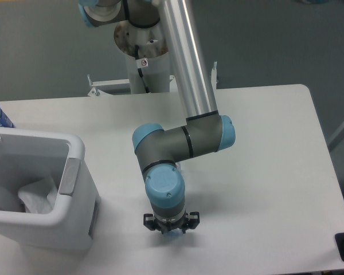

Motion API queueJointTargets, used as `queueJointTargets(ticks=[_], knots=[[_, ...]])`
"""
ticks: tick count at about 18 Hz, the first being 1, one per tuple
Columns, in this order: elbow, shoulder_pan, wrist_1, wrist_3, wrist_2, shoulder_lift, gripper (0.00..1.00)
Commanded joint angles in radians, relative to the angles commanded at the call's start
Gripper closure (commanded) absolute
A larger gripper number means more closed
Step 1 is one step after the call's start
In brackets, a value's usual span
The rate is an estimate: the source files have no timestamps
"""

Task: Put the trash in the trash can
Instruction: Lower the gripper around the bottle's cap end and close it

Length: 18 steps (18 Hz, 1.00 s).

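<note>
The arm bends down over the white table (264,172), its gripper (165,227) pointing straight at the tabletop and hiding whatever sits beneath, while the white trash can (74,183) stands to the left with crumpled white material (37,195) inside.

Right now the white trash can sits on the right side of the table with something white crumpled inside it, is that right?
Not quite. The camera view shows the white trash can on the left side of the table, not the right. The crumpled white thing does lie inside it.
</note>
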State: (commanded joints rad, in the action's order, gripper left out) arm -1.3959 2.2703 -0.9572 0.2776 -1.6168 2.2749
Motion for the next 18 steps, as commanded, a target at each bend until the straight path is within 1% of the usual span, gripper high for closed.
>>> queueJointTargets(ticks=[3, 4, 7, 9, 11, 13, 15, 18], knots=[[0.002, 0.0, -0.005, 0.002, 0.005, -0.015, 0.59], [0.002, 0.0, 0.004, 0.005, 0.02, -0.024, 0.59], [0.047, 0.009, 0.005, 0.0, 0.087, -0.04, 0.59], [0.048, 0.018, 0.003, 0.0, 0.124, -0.063, 0.59], [0.06, 0.046, 0.005, 0.0, 0.179, -0.097, 0.59], [0.107, 0.075, -0.003, -0.023, 0.266, -0.121, 0.59], [0.155, 0.098, -0.005, -0.041, 0.337, -0.129, 0.59], [0.213, 0.113, -0.002, -0.066, 0.382, -0.13, 0.59]])
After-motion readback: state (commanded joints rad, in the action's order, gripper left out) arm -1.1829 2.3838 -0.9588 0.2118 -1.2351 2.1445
